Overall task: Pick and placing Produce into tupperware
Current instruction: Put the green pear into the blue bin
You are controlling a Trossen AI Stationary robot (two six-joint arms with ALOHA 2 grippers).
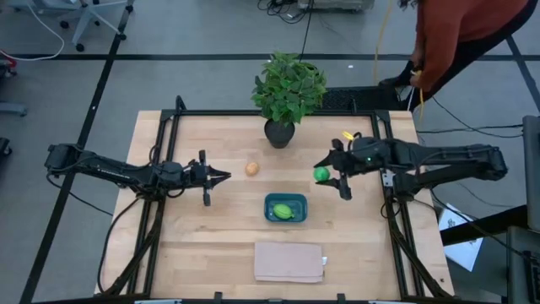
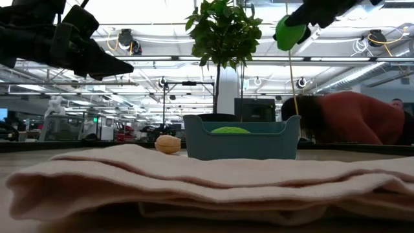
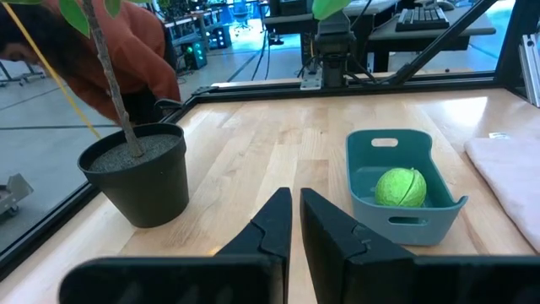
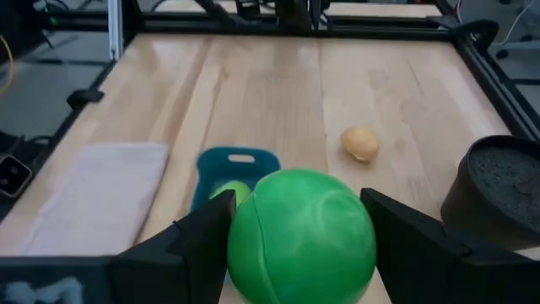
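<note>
The right gripper [image 1: 325, 175] holds the bright green ball [image 1: 321, 175] between its fingers, raised above the table, to the right of the teal tupperware [image 1: 286, 208] and slightly farther back. A yellow-green fruit [image 1: 285, 211] lies inside the tupperware. The tan-orange egg-like piece [image 1: 251, 169] rests on the table to the far left of it. The left gripper [image 1: 221, 176], fingers nearly together and empty, hovers left of the egg-like piece.

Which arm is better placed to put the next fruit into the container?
The right arm. Its gripper already holds the green ball, lifted near the teal container. The left gripper is shut and empty.
</note>
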